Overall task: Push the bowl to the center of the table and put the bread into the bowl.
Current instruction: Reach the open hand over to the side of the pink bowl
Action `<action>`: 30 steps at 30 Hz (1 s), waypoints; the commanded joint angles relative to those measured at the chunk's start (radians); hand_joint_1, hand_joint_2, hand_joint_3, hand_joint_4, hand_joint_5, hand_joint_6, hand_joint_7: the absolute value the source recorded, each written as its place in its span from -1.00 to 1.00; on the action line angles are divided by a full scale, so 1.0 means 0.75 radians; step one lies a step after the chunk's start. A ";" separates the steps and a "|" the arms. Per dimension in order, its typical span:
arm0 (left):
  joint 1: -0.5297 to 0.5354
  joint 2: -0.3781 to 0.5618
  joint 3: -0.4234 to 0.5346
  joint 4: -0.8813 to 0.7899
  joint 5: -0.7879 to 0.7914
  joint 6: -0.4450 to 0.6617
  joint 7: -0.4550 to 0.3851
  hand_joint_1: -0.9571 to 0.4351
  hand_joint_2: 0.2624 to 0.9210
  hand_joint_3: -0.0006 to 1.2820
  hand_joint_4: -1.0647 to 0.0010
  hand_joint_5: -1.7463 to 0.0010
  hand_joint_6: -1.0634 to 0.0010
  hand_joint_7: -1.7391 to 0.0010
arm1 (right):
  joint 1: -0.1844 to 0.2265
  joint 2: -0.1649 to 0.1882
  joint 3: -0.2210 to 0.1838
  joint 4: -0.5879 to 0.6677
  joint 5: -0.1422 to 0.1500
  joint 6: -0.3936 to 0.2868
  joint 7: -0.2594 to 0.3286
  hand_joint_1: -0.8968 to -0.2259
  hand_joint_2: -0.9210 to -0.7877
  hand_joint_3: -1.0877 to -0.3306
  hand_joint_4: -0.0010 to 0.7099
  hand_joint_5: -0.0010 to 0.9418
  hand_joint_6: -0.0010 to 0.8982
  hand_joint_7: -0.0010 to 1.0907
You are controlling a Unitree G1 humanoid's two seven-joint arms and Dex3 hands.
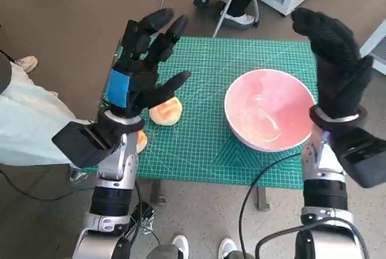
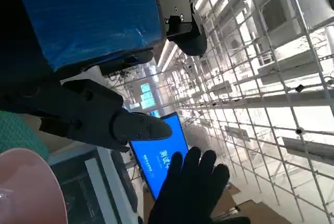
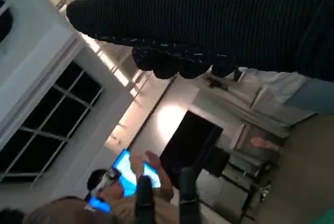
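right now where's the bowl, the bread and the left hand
bowl (image 1: 242,127): head view, on its near left rim.
bread (image 1: 167,113): head view, on its pale top.
left hand (image 1: 134,78): head view, near its blue-taped back.

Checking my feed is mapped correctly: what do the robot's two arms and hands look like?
Left hand: black, with blue tape across its back. Right hand: covered by a black knitted glove. Both forearms are pale grey with black bands; black cables trail near the right forearm.
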 commanded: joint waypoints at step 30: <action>0.032 0.019 0.031 0.064 0.014 -0.078 0.008 -0.08 1.00 -0.68 0.32 0.93 0.76 0.24 | 0.195 -0.116 -0.245 0.701 -0.142 -0.117 -0.432 0.15 -1.00 -0.31 -0.23 -1.00 -1.00 0.26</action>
